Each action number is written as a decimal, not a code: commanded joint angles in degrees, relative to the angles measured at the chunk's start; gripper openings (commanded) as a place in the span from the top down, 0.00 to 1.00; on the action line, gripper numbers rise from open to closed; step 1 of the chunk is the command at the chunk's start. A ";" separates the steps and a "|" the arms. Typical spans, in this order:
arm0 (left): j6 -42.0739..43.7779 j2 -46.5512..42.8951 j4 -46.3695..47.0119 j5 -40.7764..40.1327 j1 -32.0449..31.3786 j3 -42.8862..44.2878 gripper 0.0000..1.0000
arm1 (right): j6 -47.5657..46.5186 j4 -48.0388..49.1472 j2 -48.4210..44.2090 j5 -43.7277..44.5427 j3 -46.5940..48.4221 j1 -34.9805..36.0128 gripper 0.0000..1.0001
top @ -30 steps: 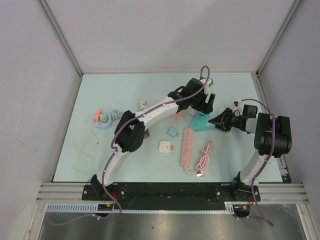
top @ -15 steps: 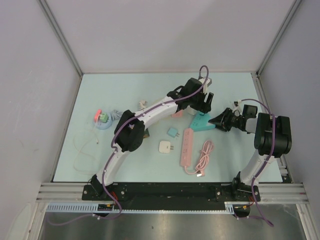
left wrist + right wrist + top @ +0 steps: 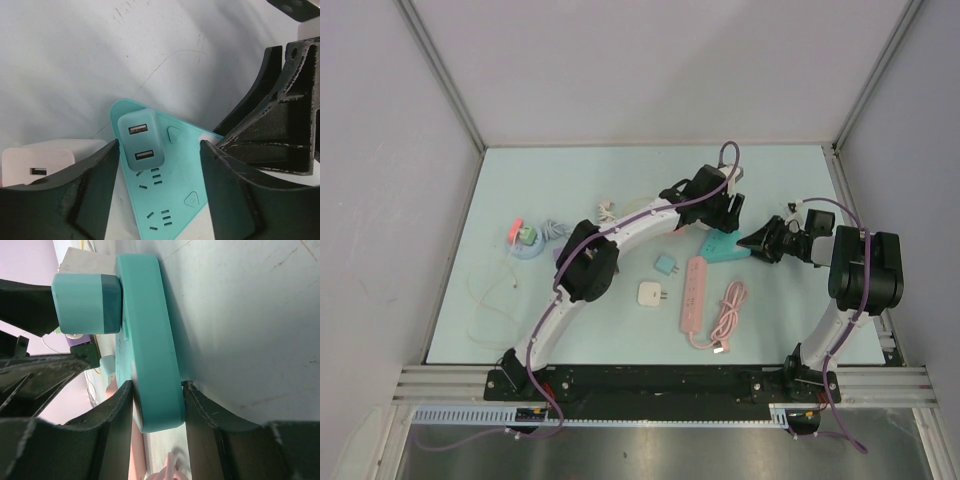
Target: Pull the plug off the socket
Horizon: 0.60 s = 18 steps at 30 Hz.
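Nearest the arm bases, on the pale blue table (image 3: 570,335), lies a coiled pink power cord (image 3: 728,316), just beside its pink power strip (image 3: 693,293) that runs away from the near edge. Left of the strip sits a white charger (image 3: 652,294) with its prongs showing, and slightly farther back a small teal adapter (image 3: 666,265). Well off to the left, a thin white cord (image 3: 485,295) loops loosely on the table.

Farther in lies the teal triangular socket (image 3: 172,202), flat on the table. The teal USB plug (image 3: 140,140) is seated in its top face near one corner, with two USB ports facing up. The right gripper (image 3: 157,415) is clamped on the socket's end, one finger pressed against each side of its edge. The left gripper (image 3: 159,150) hangs above the plug with its fingers spread wide, one on each side of the plug and neither closed on it. In the left wrist view a clear gap shows between the plug and the right-hand finger. A pale block with a USB slot (image 3: 35,160) sits just beside the socket, partly hidden behind the other finger.

At the same depth, far to the left, is a round blue holder (image 3: 525,243) carrying pink and green pieces, with a grey cable (image 3: 552,229) beside it.
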 commanded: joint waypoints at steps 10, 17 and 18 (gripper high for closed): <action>-0.82 0.40 0.89 -1.13 -0.15 5.40 1.00 | -2.98 -3.91 2.90 13.08 -0.94 -0.80 0.87; -0.11 -1.71 0.19 -1.66 0.02 5.66 1.00 | -2.98 -4.00 2.90 13.25 -0.94 -0.71 0.88; -0.46 -1.98 0.28 -1.05 0.46 5.75 1.00 | -2.98 -3.91 2.90 13.34 -0.94 -0.71 0.88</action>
